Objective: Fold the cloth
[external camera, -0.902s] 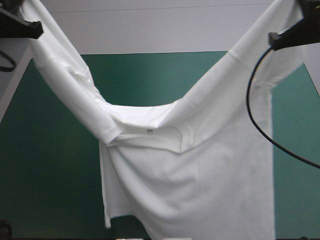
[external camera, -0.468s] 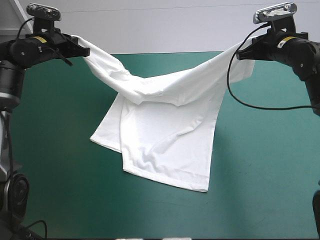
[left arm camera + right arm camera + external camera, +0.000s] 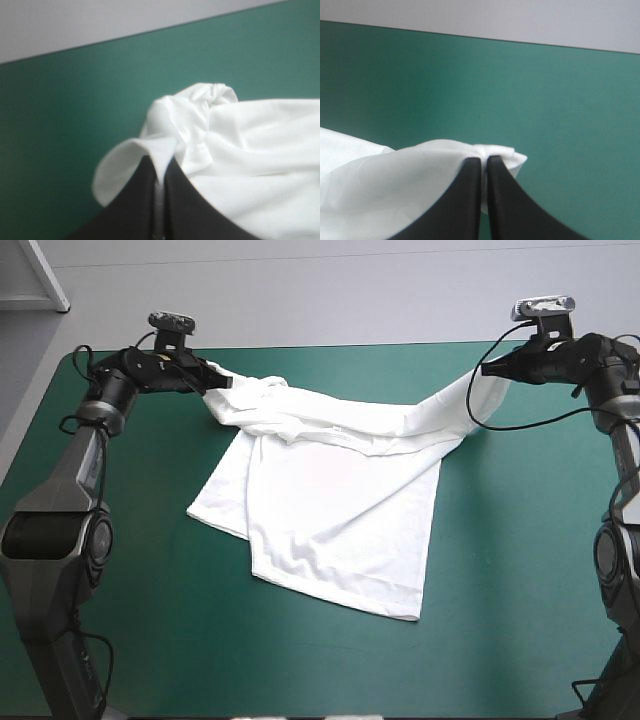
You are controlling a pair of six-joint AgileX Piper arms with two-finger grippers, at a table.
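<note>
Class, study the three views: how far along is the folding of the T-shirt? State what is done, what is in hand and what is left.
Done: the T-shirt lies mostly spread on the teal-green table, with no neat fold visible. In hand: the left gripper and right gripper, jaws shut on the cloth, hold the two ends of its far edge. Left: every fold.

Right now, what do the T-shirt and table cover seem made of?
The T-shirt: soft white fabric, probably cotton knit, matte; it drapes and wrinkles loosely. The cover: teal-green, smooth, matte, lying flat; felt or vinyl, cannot tell.
</note>
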